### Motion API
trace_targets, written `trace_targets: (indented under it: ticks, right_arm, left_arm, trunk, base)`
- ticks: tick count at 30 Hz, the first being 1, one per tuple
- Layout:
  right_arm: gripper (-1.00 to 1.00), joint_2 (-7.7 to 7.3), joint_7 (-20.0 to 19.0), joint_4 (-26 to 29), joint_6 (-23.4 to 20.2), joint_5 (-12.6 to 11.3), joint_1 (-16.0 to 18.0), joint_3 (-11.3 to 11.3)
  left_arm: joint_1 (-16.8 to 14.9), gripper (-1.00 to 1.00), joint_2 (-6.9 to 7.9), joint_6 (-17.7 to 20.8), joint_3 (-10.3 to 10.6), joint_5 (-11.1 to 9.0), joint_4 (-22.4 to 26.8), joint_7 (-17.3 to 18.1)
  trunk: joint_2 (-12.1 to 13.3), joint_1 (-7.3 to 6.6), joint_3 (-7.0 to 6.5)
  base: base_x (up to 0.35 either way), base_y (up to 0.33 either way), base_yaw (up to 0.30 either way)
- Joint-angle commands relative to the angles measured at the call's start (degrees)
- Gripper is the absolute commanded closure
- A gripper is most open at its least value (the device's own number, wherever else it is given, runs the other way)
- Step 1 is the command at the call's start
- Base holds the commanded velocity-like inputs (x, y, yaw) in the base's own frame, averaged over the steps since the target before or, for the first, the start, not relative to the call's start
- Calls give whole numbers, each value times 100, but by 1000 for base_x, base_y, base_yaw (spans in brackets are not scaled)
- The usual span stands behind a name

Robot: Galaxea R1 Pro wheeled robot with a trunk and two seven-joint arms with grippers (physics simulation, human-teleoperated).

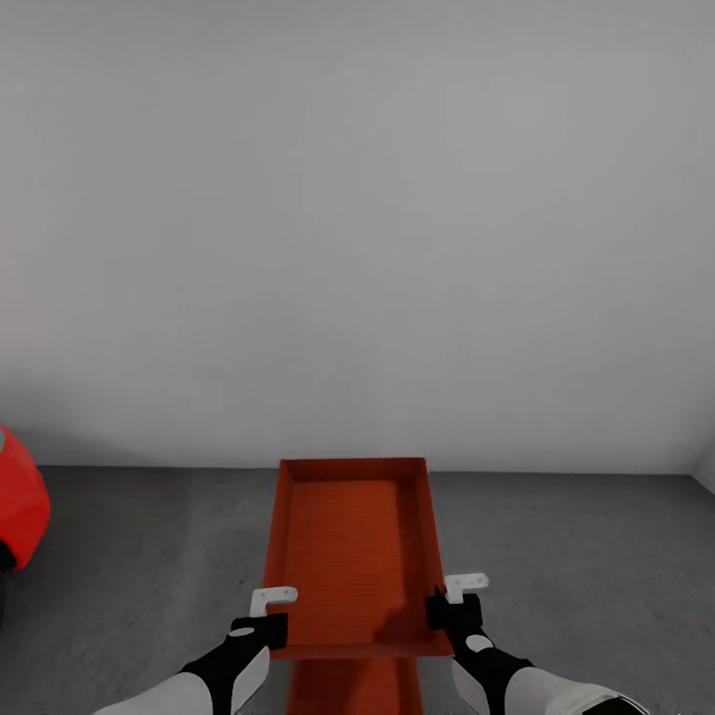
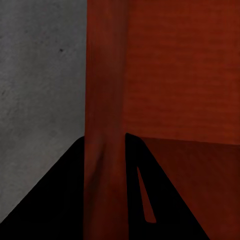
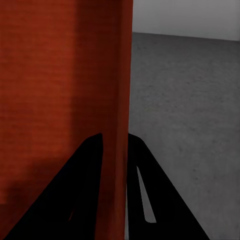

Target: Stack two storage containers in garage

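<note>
One orange-red storage container [image 1: 353, 541] lies lengthwise in front of me over the dark grey garage floor [image 1: 576, 566], open top up and empty. My left gripper [image 1: 272, 618] is shut on its left wall [image 2: 105, 90], one black finger [image 2: 60, 200] outside and one inside. On the right wall [image 3: 117, 75] my right gripper [image 1: 449, 604] is shut the same way, fingers [image 3: 75, 190] astride the wall. Under the near rim a further orange-red surface [image 1: 353, 687] shows; I cannot tell if it is the second container. Whether the held bin touches the floor is unclear.
A white wall [image 1: 357, 228] rises just beyond the container's far end. Part of the red car [image 1: 20, 506] shows at the left edge. Grey concrete stretches to both sides of the bin.
</note>
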State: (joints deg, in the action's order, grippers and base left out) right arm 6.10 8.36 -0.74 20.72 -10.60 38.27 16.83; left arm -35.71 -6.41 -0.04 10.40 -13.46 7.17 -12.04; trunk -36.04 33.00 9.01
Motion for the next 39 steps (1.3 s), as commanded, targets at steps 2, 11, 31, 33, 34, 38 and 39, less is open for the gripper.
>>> trace_targets:
  ticks: [2, 11, 31, 33, 34, 38, 39]
  right_arm:
    - [100, -1, 6, -22, 20, -100, 5, -243]
    - [100, -4, 8, -22, 20, -100, 5, -245]
    - [100, -4, 8, -22, 20, -100, 5, -248]
    - [100, -4, 8, -22, 20, -100, 5, -248]
    - [100, -4, 5, -22, 20, -100, 5, -246]
    - [100, -4, 6, -22, 20, -100, 5, -246]
    - [100, -4, 7, -22, 20, -100, 5, -245]
  left_arm:
    - [-6, 100, -1, -31, -38, -8, 31, 0]
    - [-6, 100, -1, -31, -38, -8, 31, 0]
    - [-6, 100, -1, -31, -38, -8, 31, 0]
    - [-6, 100, -1, -31, -37, -8, 31, 0]
    - [-6, 100, -1, -31, -37, -8, 31, 0]
    - [-6, 100, -2, -31, -36, -8, 31, 0]
    - [-6, 100, -4, -31, -36, -8, 31, 0]
  trunk:
    - [-9, 2, 27]
    - [-9, 2, 109]
    - [-9, 2, 290]
    - [-9, 2, 308]
    - [-9, 2, 317]
    - [-9, 2, 353]
    - [-9, 2, 362]
  base:
    - [0, 0, 0]
    - [0, 0, 0]
    - [0, 0, 0]
    - [0, 0, 0]
    - [0, 0, 0]
    - [0, 0, 0]
    - [0, 0, 0]
